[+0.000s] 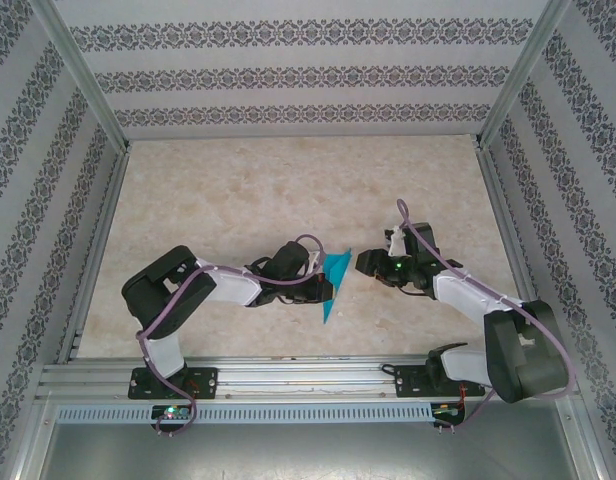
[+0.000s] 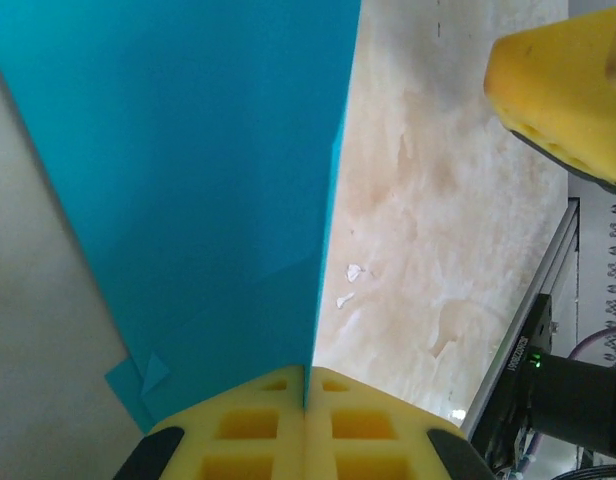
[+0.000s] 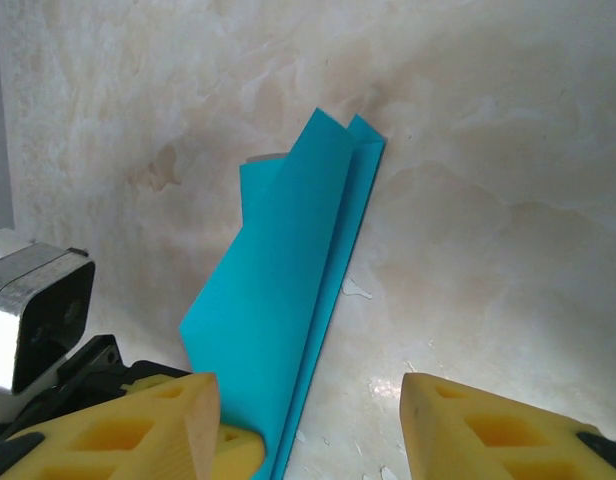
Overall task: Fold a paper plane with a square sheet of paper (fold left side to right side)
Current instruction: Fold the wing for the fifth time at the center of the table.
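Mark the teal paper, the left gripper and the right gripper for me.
teal paper (image 3: 288, 280): right wrist view, on its broad upper flap.
left gripper (image 2: 305, 395): left wrist view, where its shut jaws meet on the paper.
right gripper (image 3: 310, 420): right wrist view, midway between its parted jaws.

Black-and-white arms (image 1: 233, 288), purple cables (image 1: 166, 318), yellow fingers (image 3: 153, 425)

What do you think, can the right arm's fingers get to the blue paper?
Probably yes. The right fingers stand open just beside the folded teal paper, with bare table between them. The left fingers are shut on the paper's edge, holding it up.
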`<state>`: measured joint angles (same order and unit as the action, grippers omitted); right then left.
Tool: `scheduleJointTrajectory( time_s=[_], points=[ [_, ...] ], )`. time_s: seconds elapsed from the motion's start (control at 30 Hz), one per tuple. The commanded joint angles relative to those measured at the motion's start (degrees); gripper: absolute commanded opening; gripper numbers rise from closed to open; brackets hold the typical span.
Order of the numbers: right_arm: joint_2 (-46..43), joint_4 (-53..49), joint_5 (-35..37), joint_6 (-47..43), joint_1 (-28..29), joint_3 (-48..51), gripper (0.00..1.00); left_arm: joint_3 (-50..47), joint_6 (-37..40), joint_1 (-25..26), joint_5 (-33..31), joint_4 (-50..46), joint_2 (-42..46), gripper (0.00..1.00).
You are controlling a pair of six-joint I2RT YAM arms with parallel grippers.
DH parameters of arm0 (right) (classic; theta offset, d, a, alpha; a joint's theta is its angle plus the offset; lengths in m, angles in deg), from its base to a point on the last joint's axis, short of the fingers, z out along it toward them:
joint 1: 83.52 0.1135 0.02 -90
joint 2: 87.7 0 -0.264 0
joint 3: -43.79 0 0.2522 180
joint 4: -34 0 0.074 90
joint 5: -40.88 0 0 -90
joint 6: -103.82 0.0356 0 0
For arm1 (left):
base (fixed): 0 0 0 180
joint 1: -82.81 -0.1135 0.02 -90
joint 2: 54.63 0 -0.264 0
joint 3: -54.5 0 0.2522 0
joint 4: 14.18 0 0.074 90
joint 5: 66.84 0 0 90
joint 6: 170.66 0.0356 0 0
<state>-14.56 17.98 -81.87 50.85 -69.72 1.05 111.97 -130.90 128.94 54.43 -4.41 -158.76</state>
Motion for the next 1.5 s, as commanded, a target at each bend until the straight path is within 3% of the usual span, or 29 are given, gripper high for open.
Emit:
scheduleJointTrajectory(
  time_s=[0.0,0.7,1.47],
  points=[
    [1.0,3.1,1.7,2.0,1.3,0.9,0.5,0.4,-1.9,-1.1,1.6,4.8,-1.2,0.0],
    [10.4,14.6,6.0,9.2,8.7,-1.7,0.43,-1.5,-4.2,-2.3,1.4,9.3,-0.6,0.0],
    [17.5,16.1,7.6,10.0,11.1,-4.4,0.42,-2.9,-7.9,-2.4,1.2,15.2,-3.2,0.0]
  ],
)
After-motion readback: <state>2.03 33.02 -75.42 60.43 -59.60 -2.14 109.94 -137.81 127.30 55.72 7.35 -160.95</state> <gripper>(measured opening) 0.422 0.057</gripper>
